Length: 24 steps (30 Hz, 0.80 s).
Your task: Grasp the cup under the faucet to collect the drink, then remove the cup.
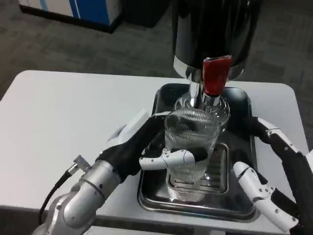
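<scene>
The left hand (pixel 146 147) wraps its fingers (pixel 171 157) around the ribbed clear glass cup (pixel 190 142) above the steel drip tray (pixel 195 205), under the red-handled faucet (pixel 215 76); right hand (pixel 266 166) fingers are spread beside it.

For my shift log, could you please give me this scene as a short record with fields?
cup: clear ribbed cup, upright, under the faucet
faucet: silver spout with red lever, on a black dispenser
tray: metal drip tray with a grate, on the white table
left robot hand: grips the cup, fingers wrapped across its front
right robot hand: beside the tray's right edge, fingers apart, holding nothing
drink: cannot tell whether any is in the cup
</scene>
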Each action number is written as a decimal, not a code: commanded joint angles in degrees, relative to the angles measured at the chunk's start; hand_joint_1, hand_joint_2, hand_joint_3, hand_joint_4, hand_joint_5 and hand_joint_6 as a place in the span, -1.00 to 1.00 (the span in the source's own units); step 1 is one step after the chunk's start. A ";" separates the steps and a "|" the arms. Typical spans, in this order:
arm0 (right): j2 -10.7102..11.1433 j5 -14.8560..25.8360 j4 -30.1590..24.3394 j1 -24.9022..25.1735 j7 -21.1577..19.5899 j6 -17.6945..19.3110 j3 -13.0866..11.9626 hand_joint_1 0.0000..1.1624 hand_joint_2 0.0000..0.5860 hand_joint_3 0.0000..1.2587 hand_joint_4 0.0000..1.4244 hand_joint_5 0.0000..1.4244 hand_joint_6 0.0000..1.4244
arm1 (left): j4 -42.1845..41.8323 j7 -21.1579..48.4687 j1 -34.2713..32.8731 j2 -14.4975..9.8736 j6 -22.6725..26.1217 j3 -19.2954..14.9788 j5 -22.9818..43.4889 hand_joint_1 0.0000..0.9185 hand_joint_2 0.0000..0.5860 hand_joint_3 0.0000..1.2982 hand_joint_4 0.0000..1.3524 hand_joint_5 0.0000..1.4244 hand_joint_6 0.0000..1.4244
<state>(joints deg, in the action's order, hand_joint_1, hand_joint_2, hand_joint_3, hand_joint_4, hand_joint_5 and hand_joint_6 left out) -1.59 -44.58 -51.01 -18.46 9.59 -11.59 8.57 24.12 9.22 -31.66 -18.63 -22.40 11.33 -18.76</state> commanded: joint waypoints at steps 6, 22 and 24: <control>-0.22 0.63 0.43 0.25 -0.93 -0.61 -0.19 -0.55 0.41 -0.69 -0.72 -0.76 -0.86 | 1.92 1.31 0.37 -0.58 0.68 0.99 -0.60 -0.54 -0.74 -0.39 -0.98 -0.79 -0.76; 0.05 1.33 0.86 0.23 -1.42 -0.75 -0.21 -0.54 0.41 -0.68 -0.70 -0.75 -0.86 | 1.62 0.54 1.00 -1.14 0.30 1.37 -1.51 -0.51 -0.75 -0.98 -1.00 -0.88 -0.81; 0.04 1.40 0.86 0.25 -1.42 -0.76 -0.24 -0.54 0.41 -0.68 -0.70 -0.75 -0.86 | 1.61 0.67 1.02 -1.20 0.28 1.44 -1.44 -0.51 -0.75 -1.00 -1.00 -0.91 -0.83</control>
<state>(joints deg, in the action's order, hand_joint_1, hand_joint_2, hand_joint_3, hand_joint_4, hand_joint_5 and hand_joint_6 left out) -1.56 -43.44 -50.03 -18.18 9.01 -12.08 8.46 24.69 9.50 -31.69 -19.31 -23.00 12.17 -18.95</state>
